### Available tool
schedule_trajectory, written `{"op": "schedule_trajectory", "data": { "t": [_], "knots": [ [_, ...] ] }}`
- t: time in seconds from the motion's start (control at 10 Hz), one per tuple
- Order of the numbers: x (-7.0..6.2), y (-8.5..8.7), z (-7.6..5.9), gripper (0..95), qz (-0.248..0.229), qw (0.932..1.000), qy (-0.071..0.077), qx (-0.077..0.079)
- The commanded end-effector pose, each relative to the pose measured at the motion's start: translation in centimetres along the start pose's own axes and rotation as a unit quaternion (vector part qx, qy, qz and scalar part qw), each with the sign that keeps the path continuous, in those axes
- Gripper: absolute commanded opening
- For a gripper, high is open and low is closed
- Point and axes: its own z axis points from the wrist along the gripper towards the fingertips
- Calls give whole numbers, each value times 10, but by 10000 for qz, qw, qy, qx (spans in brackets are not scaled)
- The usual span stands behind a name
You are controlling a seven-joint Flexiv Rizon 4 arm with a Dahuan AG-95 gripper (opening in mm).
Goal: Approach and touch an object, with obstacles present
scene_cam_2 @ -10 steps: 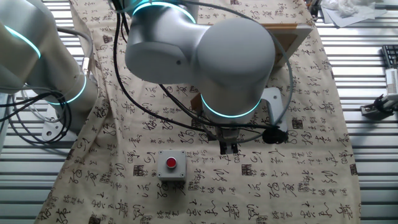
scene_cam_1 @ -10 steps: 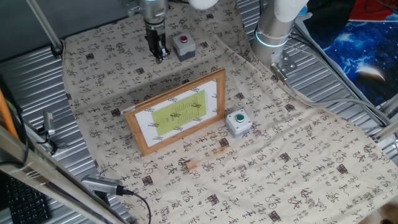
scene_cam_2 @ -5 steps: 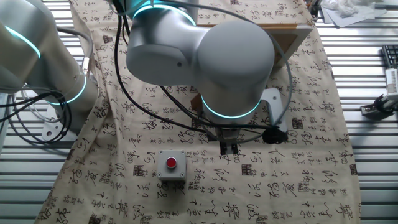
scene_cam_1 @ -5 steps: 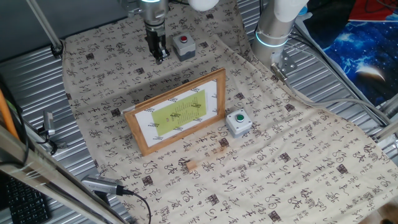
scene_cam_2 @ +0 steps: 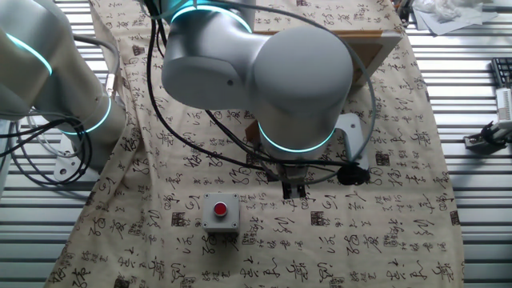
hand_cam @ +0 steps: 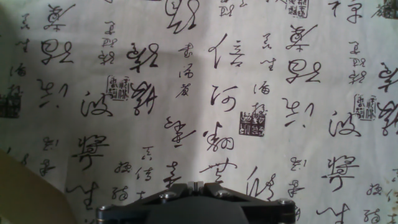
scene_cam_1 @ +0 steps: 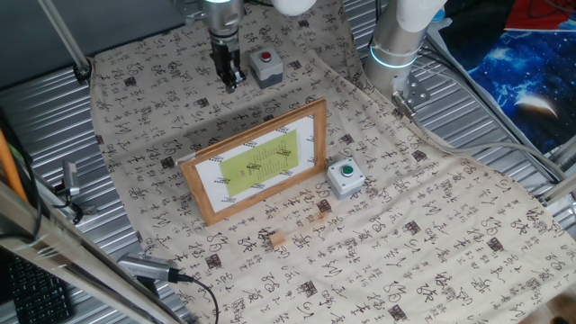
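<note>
Gripper (scene_cam_1: pixel 230 83) closed over calligraphy-print cloth (scene_cam_1: pixel 432 225); script unreadable; cube (scene_cam_1: pixel 276 239) well apart.

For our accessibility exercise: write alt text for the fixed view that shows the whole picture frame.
A robot gripper hangs over a patterned cloth beside a red-button box. A propped picture frame stands between it and a tiny wooden cube, with a green-button box alongside.

The arm (scene_cam_2: pixel 256 72) has bulky, glossy white-grey rounded links with glowing cyan rings at the joints, black cables looping alongside, and a dark gripper (scene_cam_1: pixel 229 76).
</note>
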Motion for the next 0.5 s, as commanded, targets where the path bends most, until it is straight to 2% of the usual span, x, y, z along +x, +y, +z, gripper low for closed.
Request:
{"op": "schedule_trajectory", "data": {
  "t": [0.1,0.5],
  "knots": [
    [-8,-1,5,0,-36,10000,-33,0],
    [-48,0,15,0,-108,9999,-17,-12]
  ]
}}
